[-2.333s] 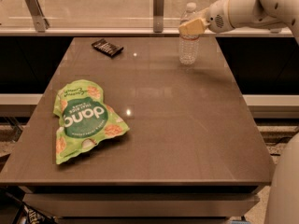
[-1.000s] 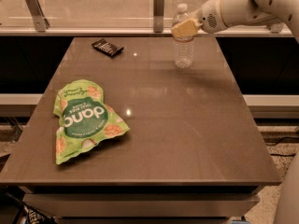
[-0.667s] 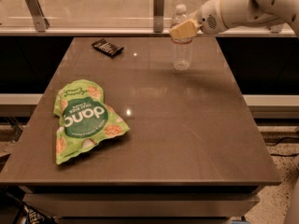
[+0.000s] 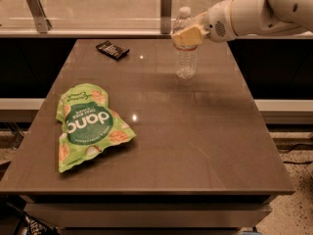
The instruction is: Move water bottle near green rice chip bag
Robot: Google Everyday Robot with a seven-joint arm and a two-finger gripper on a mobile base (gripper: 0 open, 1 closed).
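The water bottle (image 4: pixel 186 53) is a small clear ribbed bottle with a white cap, upright at the table's far right part. My gripper (image 4: pixel 186 35) reaches in from the right on a white arm and is shut on the water bottle's upper part, its pale fingers (image 4: pixel 184 36) just above the label band. The bottle's base is at or just above the tabletop. The green rice chip bag (image 4: pixel 88 125) lies flat at the front left, bright green with a dark circle and white "dang" lettering, well apart from the bottle.
A small black packet (image 4: pixel 112 49) lies at the far left of the brown table (image 4: pixel 195 146). A glass barrier with metal posts (image 4: pixel 166 9) runs along behind the table. The table's edges drop off at front, left and right.
My gripper has carried the water bottle leftward along the far part of the table. The chip bag and black packet have not moved.
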